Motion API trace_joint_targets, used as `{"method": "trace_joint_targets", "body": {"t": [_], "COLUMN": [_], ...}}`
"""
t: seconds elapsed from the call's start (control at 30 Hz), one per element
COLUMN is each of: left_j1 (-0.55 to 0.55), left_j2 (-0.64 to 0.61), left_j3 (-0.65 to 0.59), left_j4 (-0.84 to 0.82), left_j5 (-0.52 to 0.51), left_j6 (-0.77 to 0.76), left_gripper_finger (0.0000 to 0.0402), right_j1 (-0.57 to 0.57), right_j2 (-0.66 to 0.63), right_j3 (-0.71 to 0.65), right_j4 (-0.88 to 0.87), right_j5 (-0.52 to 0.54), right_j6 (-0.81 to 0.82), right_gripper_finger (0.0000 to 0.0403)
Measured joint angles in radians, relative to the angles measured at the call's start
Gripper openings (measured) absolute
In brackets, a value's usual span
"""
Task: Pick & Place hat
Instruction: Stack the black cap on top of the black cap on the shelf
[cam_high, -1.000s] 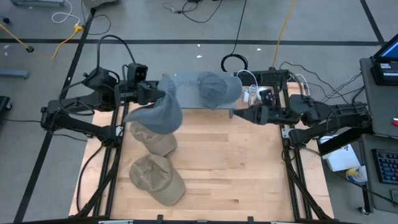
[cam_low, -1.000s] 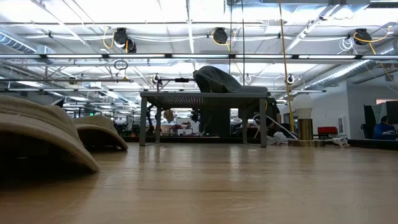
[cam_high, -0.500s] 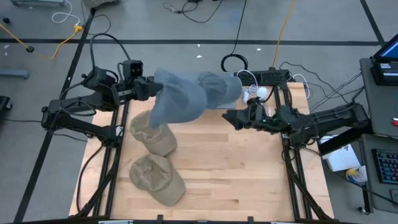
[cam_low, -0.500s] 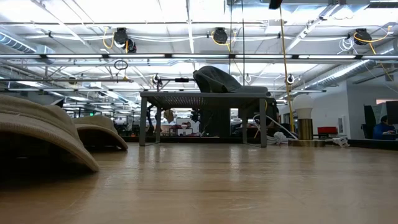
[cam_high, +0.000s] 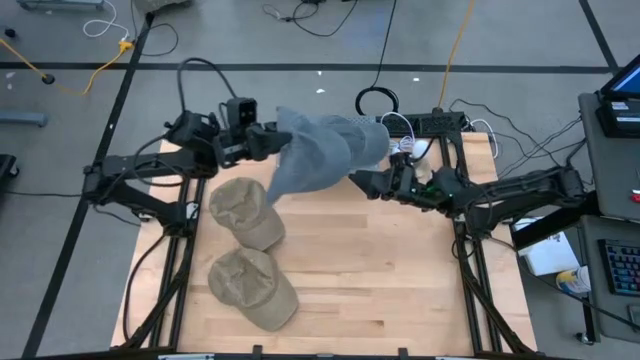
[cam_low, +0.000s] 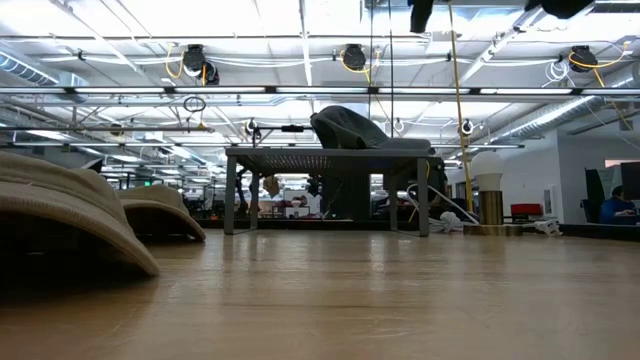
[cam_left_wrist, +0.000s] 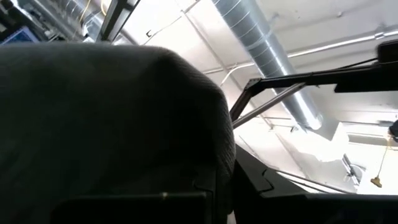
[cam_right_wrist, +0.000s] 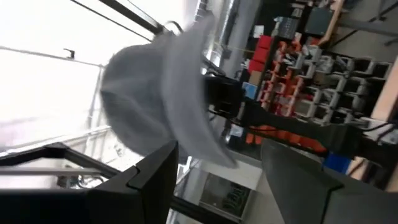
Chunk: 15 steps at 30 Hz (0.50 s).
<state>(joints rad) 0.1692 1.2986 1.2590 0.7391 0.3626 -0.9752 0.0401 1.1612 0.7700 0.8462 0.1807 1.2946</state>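
Note:
My left gripper (cam_high: 268, 141) is above the table's far left and is shut on a grey-blue hat (cam_high: 315, 155), which fills the left half of the left wrist view (cam_left_wrist: 106, 118) and partly hides the fingers there. My right gripper (cam_high: 358, 181) is open, just right of and below the held hat, touching nothing. Its wrist view (cam_right_wrist: 217, 180) shows the hat (cam_right_wrist: 155, 93) ahead of the fingers. A second grey hat (cam_high: 368, 138) lies crown-up on a perforated stand (cam_low: 330, 155) at the far edge. Two tan hats (cam_high: 245, 212) (cam_high: 252, 290) rest on the table. My left gripper holds the grey-blue hat by its edge nearest the left arm (cam_high: 282, 142), coming roughly level from the table's left. The fingers themselves are partly covered by cloth. The hat is lifted clear of the table and spreads from the fingers toward the right, partly over the stand.
The stand's legs (cam_low: 232, 195) rest on the table at its far edge. Cables and a power strip (cam_high: 435, 122) lie behind the table's far right corner. Bare wood (cam_high: 380, 270) covers the table's middle and right. In the low view, the tan hats (cam_low: 70, 215) stand at the left.
My left gripper has moved toward the table's right and carried the grey-blue hat with it. The hat hung below the fingers above the tan hat; it has swung up and now spreads toward the stand. My right gripper has moved toward the table's left, closer to the held hat.

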Motion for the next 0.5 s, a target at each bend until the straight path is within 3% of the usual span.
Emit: {"method": "trace_joint_targets", "body": {"t": [0.3, 0.5], "left_j1": [0.000, 0.005], "left_j2": [0.175, 0.206], "left_j3": [0.190, 0.227], "left_j4": [-0.010, -0.037], "left_j5": [0.090, 0.081], "left_j6": [-0.027, -0.022], "left_gripper_finger": [0.0019, 0.0019], "right_j1": [-0.024, -0.023], "right_j2": [0.020, 0.012], "right_j3": [0.000, 0.000], "right_j4": [0.136, 0.229], "right_j5": [-0.054, -0.083], "right_j6": [-0.097, -0.107], "right_gripper_finger": [0.0221, 0.0221]}}
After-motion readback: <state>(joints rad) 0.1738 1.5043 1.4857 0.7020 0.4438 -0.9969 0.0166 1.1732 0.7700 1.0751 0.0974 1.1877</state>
